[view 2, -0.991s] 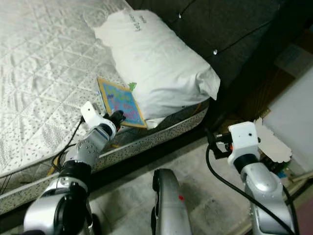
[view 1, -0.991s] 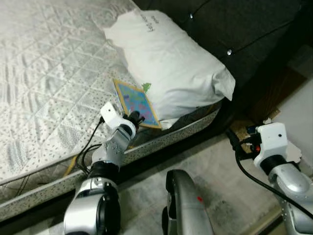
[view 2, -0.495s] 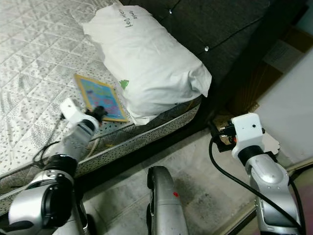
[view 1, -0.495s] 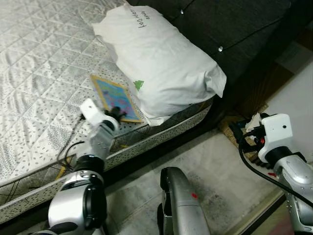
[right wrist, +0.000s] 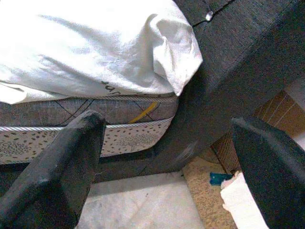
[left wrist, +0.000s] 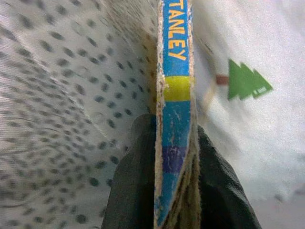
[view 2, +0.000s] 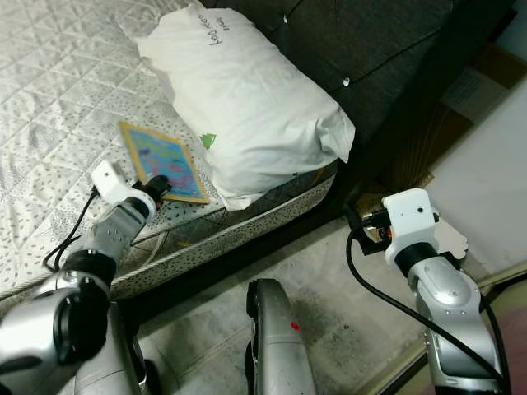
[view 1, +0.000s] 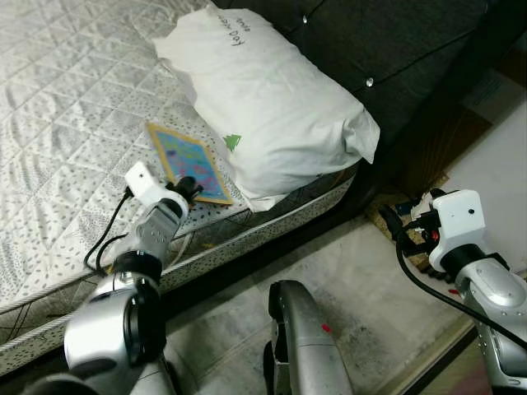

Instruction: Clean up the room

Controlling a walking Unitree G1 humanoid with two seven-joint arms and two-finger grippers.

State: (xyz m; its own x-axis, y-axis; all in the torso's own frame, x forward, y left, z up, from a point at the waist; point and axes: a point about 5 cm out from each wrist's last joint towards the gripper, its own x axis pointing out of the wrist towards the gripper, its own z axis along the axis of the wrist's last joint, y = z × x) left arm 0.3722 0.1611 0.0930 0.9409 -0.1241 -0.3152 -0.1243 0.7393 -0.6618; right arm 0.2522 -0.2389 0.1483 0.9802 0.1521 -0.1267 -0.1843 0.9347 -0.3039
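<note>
One white pillow [view 1: 272, 107] lies on the mattress [view 1: 66, 123] beside the book. Left gripper [view 1: 188, 186] pinches its near edge, unchanged; right gripper [right wrist: 167, 157] hangs spread over floor.

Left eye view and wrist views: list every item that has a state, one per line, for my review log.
left gripper: shut on the book's edge
book: closed, held tilted up off the mattress, far corner free beside the pillow
pillow: lying on the mattress against the headboard
right gripper: open, holding nothing, off the bed's side above the floor
mattress: bare, no sheet
</note>
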